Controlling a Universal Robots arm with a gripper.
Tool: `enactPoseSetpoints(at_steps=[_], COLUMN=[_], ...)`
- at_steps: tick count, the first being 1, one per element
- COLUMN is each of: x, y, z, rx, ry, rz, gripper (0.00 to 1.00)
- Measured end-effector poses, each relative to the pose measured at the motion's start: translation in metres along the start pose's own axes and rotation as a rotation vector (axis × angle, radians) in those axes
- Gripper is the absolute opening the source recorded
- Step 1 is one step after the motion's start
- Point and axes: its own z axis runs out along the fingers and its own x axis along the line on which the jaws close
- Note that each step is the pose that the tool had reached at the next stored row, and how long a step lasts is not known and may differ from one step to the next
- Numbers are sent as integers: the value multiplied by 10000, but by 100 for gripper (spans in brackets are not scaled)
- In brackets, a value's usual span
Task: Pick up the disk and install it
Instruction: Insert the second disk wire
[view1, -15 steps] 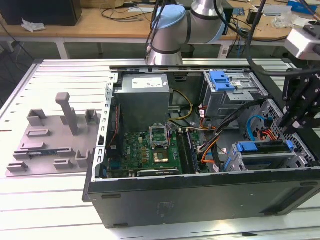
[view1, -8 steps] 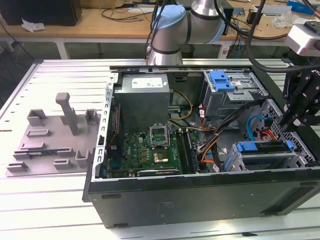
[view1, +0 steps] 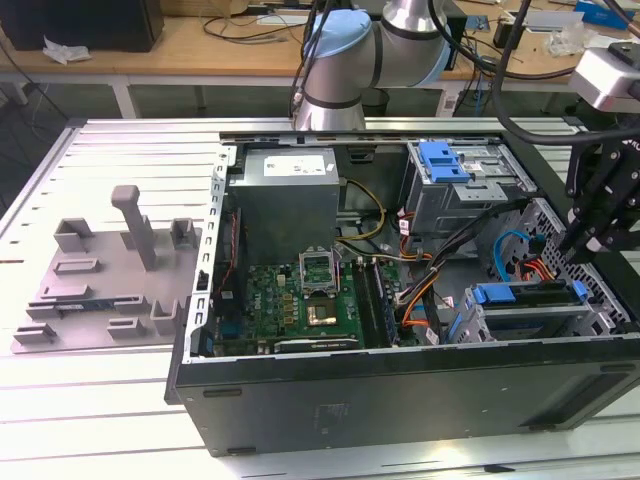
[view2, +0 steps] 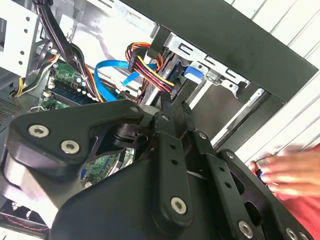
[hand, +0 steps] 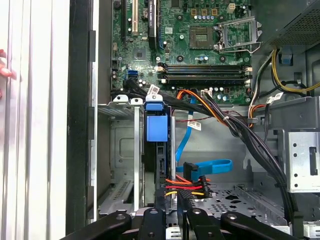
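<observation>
1. While the black multi-link claw hangs over one end of the open black computer case, its fingers lie drawn narrow, tips close together, and nothing sits between them.
2. Just below the claw and a little to one side, the disk, a flat drive in a blue plastic carrier frame, stands on edge in a grey metal drive cage at the corner of the case.
3. In the first wrist view the disk shows as a thin dark strip straight ahead of the fingertips. Its long axis runs away from the claw, in line with the fingers. Its blue carrier tab is at the end farther from the claw. Its label side cannot be seen.
4. Red, yellow and black power wires and a flat blue data cable lie right beside the claw's tips.
5. Beyond the disk, farther from the claw, sits the green motherboard.
6. Behind the claw, a second grey cage with a bare blue latch sits at the case's far side.
7. Outside the case wall, near the claw, a person's hand rests on the ribbed metal tabletop.
8. Well apart from the claw, past the case, stands a grey plastic tray with upright posts.
</observation>
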Motion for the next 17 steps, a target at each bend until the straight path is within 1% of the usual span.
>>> enactPoseSetpoints(at_steps=[4, 5, 6, 7, 8, 9, 11, 12, 14, 15, 17], x=[-6, -20, -53, -122, -144, -156, -178, -192, -227, -241, -351], y=[0, 0, -3, -11, -19, -27, -40, -43, -48, -51, -60], z=[0, 0, -2, -2, -4, -4, -5, -5, -6, -7, -9], rx=[0, 0, 1, 1, 0, -8, -45, -47, -47, -47, -45], ry=[0, 1, 10, 49, 75, 111, 251, 300, 356, 372, 471], rz=[0, 0, -2, 3, 1, -6, -33, -42, -61, -70, -100], gripper=[24, 24, 24, 24, 24, 24, 24, 24, 24, 24, 25])
